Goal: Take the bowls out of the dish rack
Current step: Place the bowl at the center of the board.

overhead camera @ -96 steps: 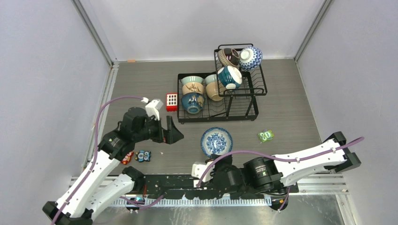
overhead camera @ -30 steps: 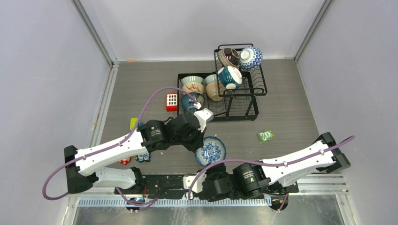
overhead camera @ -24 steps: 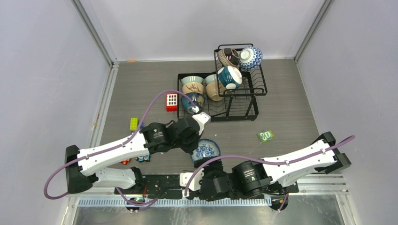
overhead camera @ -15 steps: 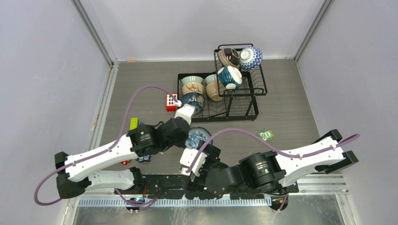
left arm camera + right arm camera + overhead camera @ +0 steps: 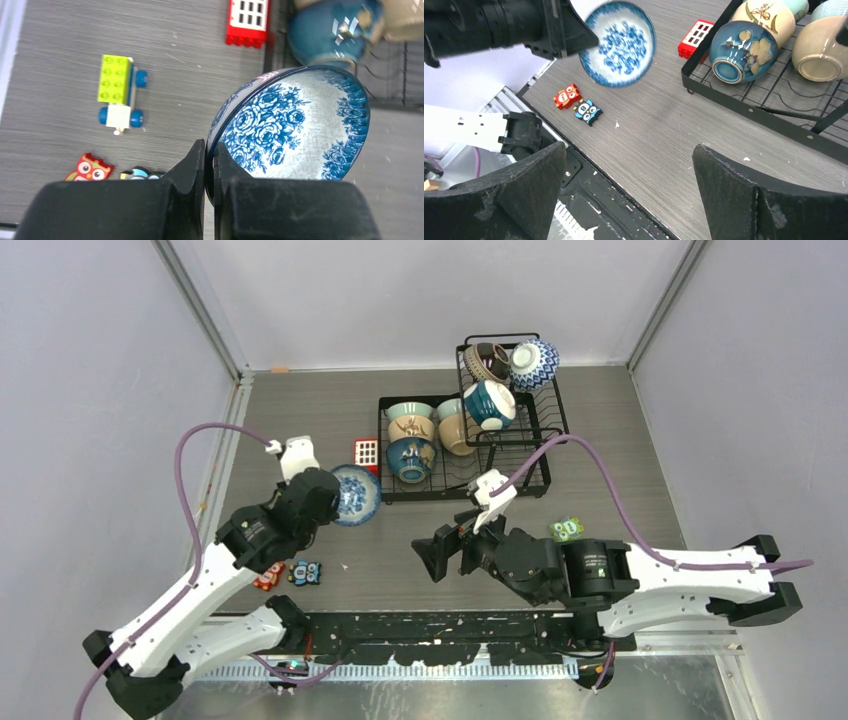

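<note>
Bright even light, soft shadows, sharp

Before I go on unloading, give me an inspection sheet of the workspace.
Surface: grey wood-grain table, a few pale specks.
Job's things: black wire dish rack holds several ceramic bowls; one blue-and-white floral bowl is off it.
Clutter: red block with white squares, green toy, two owl figures, lime wheeled block.
Grippers: left gripper shut on the floral bowl's rim; right gripper open, empty.
Cables: purple cables, the right arm's arcing over the rack's near corner.
Surroundings: pale walls, metal frame; nothing else seen.
</note>
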Controlling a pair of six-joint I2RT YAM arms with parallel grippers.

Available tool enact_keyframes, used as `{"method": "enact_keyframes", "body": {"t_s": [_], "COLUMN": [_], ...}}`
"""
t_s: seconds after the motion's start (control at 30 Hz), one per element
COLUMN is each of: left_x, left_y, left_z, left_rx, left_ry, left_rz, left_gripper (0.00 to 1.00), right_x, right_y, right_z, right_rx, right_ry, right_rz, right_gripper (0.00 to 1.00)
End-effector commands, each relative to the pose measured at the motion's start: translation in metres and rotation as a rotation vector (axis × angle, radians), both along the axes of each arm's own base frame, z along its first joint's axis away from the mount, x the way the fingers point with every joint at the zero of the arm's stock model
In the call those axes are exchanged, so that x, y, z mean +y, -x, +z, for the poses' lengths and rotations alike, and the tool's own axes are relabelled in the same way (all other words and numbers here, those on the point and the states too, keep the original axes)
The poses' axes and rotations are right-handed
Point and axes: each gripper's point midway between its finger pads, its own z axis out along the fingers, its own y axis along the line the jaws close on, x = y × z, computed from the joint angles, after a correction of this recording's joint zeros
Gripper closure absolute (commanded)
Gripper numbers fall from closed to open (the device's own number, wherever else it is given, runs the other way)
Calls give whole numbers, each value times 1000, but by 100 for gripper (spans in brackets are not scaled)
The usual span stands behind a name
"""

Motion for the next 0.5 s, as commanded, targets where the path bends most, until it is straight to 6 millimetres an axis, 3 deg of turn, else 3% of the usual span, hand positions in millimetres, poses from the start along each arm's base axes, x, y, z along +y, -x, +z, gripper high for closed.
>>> {"method": "enact_keyframes", "body": {"t_s": [0.0, 0.13, 0.47], "left_x": [29, 40, 70], "left_y": [-22, -45, -122], "left_z": [18, 9, -44], "left_rx": [-80, -46, 72], "left_ry": [62, 146, 483], "left_rz": [162, 235, 464], "left_gripper": [100, 100, 100], "right_x": [1, -4, -15], "right_y": [-9, -9, 1], "right_z": [-18, -47, -113], "right_rx": [4, 32, 64], "right_ry": [-73, -100, 42], "right_rz": [-83, -93, -35], "right_gripper": [0, 0, 0]}}
